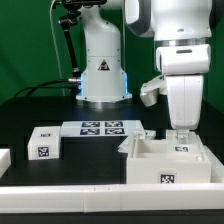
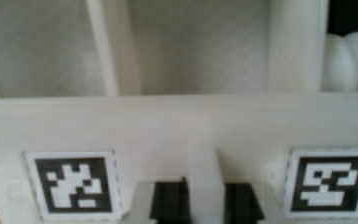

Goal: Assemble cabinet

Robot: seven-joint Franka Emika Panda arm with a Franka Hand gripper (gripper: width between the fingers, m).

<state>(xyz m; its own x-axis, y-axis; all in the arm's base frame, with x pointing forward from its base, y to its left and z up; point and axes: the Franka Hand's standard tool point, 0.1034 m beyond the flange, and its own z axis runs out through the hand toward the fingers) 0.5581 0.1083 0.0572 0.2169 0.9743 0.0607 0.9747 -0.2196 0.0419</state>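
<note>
**A:** Where's the large white plastic cabinet box (image 1: 150, 168)?

**B:** On the black counter (image 1: 25, 118), directly beneath the fingers (image 2: 169, 203). Its tagged white wall (image 2: 176, 125) lies just ahead of them.

**A:** Are they gripping it?

**B:** Probably. They stand narrowly apart with a white strip between.

**A:** Which step?

**B:** Probably about to let go of the box. The small white tagged cube (image 1: 45, 143) sits well aside of the fingers. Next the fingers open.

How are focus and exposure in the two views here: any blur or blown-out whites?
Exterior view: fairly sharp, and the white cabinet stands out clearly against the dark table. Wrist view: soft all over, the cabinet's tags fuzzy-edged.
</note>
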